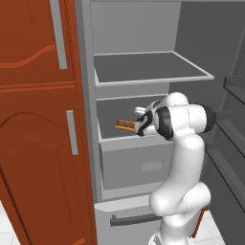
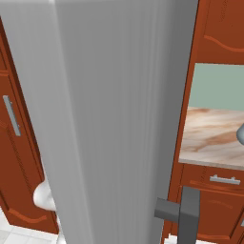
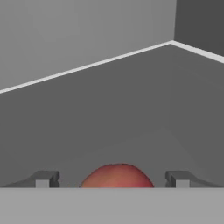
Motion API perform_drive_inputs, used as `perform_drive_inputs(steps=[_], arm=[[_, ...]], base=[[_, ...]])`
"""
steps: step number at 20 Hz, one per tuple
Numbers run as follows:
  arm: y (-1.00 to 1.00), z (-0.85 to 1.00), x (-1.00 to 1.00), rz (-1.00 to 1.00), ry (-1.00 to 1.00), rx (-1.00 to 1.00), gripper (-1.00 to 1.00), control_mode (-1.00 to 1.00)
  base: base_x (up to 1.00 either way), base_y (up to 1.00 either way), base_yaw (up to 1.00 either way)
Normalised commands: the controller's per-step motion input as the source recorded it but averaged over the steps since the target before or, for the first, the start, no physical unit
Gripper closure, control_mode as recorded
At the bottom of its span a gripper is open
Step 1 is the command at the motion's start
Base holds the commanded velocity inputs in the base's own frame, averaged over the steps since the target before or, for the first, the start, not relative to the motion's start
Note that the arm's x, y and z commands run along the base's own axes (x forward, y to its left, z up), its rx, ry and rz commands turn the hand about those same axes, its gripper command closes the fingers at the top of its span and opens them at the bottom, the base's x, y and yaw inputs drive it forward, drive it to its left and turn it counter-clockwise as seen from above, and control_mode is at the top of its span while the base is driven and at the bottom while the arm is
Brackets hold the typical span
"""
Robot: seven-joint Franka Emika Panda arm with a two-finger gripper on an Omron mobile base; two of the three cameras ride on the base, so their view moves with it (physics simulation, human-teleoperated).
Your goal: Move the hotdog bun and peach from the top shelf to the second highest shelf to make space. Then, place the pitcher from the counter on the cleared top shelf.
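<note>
**Peach between the fingers, down on the second shelf**

You have the white arm reaching into the open grey fridge, and the two-finger gripper (image 3: 113, 179) is wide open: both dark fingertips (image 3: 43, 179) stand well apart. Dead centre between them sits the small round red-orange peach (image 3: 116, 176), touching neither tip as far as you can see. So the peach lies straight ahead of the hand, no sideways offset; being round, it has no long axis to line up with. Its skin looks smooth, red fading to orange low down.

From the left base view, the hand is in over the second-highest grey ledge (image 1: 134, 139), right beside the tan-orange hotdog bun with its brown sausage strip (image 1: 125, 125), which lies near that ledge's front edge, long axis running left to right. Above, the flat grey top shelf (image 1: 153, 76) looks bare. Over on the marble-patterned counter (image 2: 209, 138), the pale blue-grey glass pitcher (image 2: 240, 135) peeks in at the frame edge. My read: the pitcher comes next.
</note>
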Motion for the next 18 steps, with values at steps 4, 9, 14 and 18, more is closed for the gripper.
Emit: perform_drive_inputs(steps=[4, 9, 14, 18], arm=[[-0.18, 0.06, -0.01, 0.03, 0.00, 0.01, -1.00, -1.00], [-0.09, 0.22, -0.20, 0.06, -0.01, 0.00, -1.00, -1.00], [0.00, 0.35, -0.60, 0.11, -0.01, 0.00, -1.00, -1.00], [0.00, 0.51, -0.79, 0.10, 0.00, 0.00, -1.00, -1.00]], base=[[0.00, 0.00, 0.00], [0.00, 0.00, 0.00], [0.00, 0.00, 0.00], [0.00, 0.00, 0.00]])
